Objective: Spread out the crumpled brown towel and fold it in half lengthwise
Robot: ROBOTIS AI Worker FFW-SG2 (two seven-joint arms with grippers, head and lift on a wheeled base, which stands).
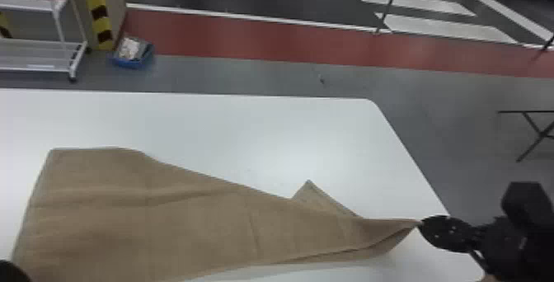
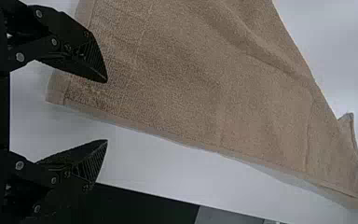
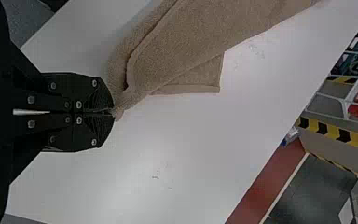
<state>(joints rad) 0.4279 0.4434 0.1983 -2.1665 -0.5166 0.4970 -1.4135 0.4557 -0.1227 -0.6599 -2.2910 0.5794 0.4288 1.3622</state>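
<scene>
- Desk (image 1: 226, 124): white, straight far edge, rounded far-right corner, right side slanting outward toward the robot.
- Brown towel (image 1: 144, 219) lay on the desk's near part, broad at the desk's left, narrowing to a pulled corner by the desk's right edge.
- Folded flap (image 1: 315, 196) stuck out toward the desk's far edge; soft creases ran along the towel.
- Right gripper (image 1: 420, 223) was at the desk's right edge, closed, pinching that corner.
- Left gripper (image 1: 12, 272) was at the desk's near-left part; in the left wrist view, gripper (image 2: 107, 110) spread open, one finger over the towel, the other over white desk surface beside its border.
- Open room: a wide white band between towel and the desk's far edge, widest past the flap; narrower strip left of the towel.
- Floor beyond the desk: gray, then red strip (image 1: 268, 38), then dark with white stripes (image 1: 445, 27).
- Beyond the desk's far-left part: white rack (image 1: 33, 71), yellow-black striped post (image 1: 97, 11), blue bin (image 1: 132, 63) holding stuff.
- Right of the desk: black crossed legs (image 1: 542, 134).
</scene>
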